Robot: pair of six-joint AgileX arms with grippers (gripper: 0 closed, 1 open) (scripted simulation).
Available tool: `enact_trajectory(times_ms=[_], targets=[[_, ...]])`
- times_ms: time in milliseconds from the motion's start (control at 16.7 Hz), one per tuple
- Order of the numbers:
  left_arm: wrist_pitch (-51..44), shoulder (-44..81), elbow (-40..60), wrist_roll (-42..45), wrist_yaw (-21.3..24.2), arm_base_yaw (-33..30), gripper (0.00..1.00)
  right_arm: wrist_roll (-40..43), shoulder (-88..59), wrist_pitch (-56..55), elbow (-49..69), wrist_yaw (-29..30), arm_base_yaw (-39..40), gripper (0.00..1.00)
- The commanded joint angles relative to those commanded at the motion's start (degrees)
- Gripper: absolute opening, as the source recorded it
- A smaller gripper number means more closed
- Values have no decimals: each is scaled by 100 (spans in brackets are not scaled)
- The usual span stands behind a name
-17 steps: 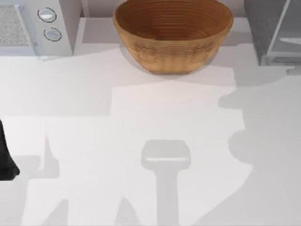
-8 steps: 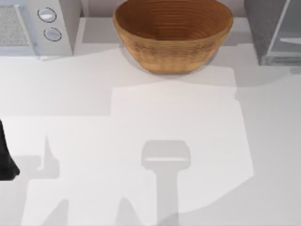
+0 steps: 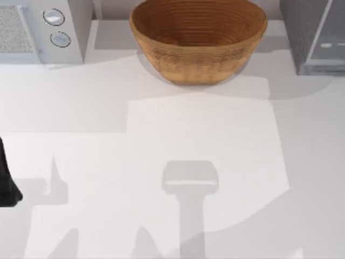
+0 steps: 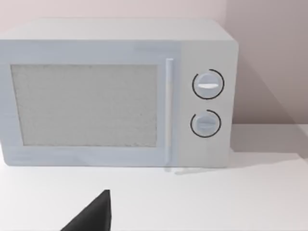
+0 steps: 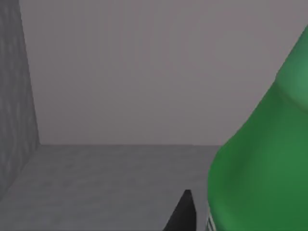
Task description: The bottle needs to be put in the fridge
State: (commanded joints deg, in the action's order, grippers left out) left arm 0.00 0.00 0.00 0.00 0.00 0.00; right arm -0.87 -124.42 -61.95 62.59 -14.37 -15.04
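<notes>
The green bottle [image 5: 264, 159] looms close in the right wrist view. My right gripper [image 5: 231, 224] is shut on the bottle, with one dark fingertip [image 5: 185, 211] right beside it. Behind the bottle are a grey floor, a plain back wall and a speckled side wall of the fridge [image 5: 12, 96]. From above, the fridge [image 3: 296, 27] stands at the table's back right corner with its pale door panel [image 3: 329, 43] beside it. My left arm [image 3: 6, 183] is parked at the table's left edge.
A large woven basket [image 3: 198, 40] sits at the back middle of the table. A light-grey microwave [image 3: 38, 32] with two round dials stands at the back left, and the left wrist view faces its microwave front [image 4: 86, 103].
The shadow cast on the right side of the table has shifted and smoothed out. The reflection on the fridge's door panel has changed. The left arm has stayed put.
</notes>
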Motion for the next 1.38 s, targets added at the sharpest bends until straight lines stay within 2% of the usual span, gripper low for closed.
enact_trajectory(times_ms=[1080,1380], targets=[[0,0,0,0,0,0,100,5,-1139,1085,2188,240,209,1],[0,0,0,0,0,0,100,8,-1167,1125,2250,249,219,1]])
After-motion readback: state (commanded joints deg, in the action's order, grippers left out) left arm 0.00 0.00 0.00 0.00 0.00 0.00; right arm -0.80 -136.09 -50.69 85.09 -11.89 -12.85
